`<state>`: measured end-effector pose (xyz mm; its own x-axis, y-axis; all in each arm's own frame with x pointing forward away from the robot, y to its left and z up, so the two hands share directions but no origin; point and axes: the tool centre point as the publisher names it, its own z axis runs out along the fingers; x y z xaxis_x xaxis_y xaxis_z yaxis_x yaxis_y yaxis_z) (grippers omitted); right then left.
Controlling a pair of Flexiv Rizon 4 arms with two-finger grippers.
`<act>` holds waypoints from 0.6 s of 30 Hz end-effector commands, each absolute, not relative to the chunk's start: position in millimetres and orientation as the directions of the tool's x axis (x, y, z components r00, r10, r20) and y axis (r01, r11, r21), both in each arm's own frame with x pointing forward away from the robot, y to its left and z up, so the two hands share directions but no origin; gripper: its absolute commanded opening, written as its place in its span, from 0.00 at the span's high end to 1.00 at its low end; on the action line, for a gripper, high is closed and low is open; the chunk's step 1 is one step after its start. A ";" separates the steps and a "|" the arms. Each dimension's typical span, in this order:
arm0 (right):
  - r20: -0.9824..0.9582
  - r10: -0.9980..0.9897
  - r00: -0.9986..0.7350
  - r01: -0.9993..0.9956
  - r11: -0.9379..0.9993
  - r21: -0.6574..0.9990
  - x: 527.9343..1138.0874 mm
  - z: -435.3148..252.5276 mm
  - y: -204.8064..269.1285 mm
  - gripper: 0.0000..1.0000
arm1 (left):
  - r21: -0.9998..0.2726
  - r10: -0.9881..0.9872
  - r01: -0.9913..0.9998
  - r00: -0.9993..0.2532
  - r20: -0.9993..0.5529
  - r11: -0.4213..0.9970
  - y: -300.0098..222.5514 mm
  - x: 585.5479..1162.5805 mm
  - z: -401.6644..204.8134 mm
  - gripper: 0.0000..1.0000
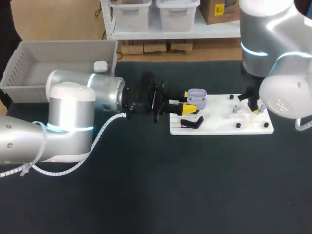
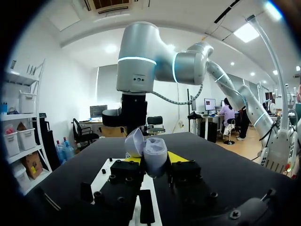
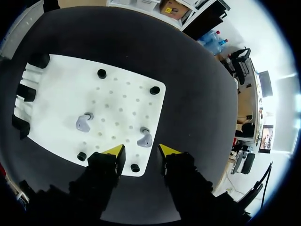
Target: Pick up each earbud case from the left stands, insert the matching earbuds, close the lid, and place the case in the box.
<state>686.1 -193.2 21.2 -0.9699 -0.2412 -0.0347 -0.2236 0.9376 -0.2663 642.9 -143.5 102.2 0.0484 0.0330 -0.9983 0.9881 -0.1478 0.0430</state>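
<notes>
- Left end effector (image 2: 155,158): clenched on the lavender earbud case (image 2: 154,149). A yellow tip presses each flank. The lid (image 2: 134,142) is swung open and the sockets face up.
- Right end effector (image 3: 142,151): released, with its fingers spread over the white board (image 3: 122,89). One lavender earbud (image 3: 145,139) sits just ahead of the gap between its tips. The second earbud (image 3: 83,124) is off to one side, beyond one finger.
- Grey box (image 1: 68,43): well behind the left arm, across the dark surface (image 1: 146,195). A white case (image 1: 100,66) lies in it.

Risks, as I judge them:
- The near earbud is small and rounded. If the fingers close off-centre it could squirt out, roll across the board, or skitter onto the surface.
- A black peg (image 3: 135,167) stands close under the right fingers. A low approach could clip it and jolt the board, disturbing both earbuds.
- The case is pinched on its smooth sides only. Pressing an earbud down into a socket could twist it or push it out of the left grip.
- If an earbud goes into the wrong socket, or goes in crooked, the lid will not shut.
- The open lid stands proud on the far side of the case. The incoming right arm could knock it.
- The two arms will work very near each other at the hand-in, so finger-to-finger contact is possible.
</notes>
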 end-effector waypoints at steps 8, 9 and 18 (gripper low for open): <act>-0.049 -0.235 -0.971 -0.214 0.940 -0.267 692.1 17.3 -196.1 0.57 | 0.046 0.030 0.989 0.051 -0.998 -0.144 -142.9 641.9 101.5 1.00; -0.051 -0.234 -0.971 -0.212 0.940 -0.267 692.5 17.4 -196.3 0.58 | 0.046 0.030 0.989 0.051 -0.998 -0.144 -142.9 641.9 101.5 1.00; -0.052 -0.230 -0.972 -0.209 0.941 -0.265 696.1 14.3 -197.3 0.62 | 0.046 0.030 0.989 0.051 -0.998 -0.144 -142.9 641.9 101.5 1.00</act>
<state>694.0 -197.4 16.6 -0.9714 -0.2312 -0.0534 -0.2095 0.9413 -0.2647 642.9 -143.5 102.2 0.0484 0.0330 -0.9983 0.9881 -0.1478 0.0430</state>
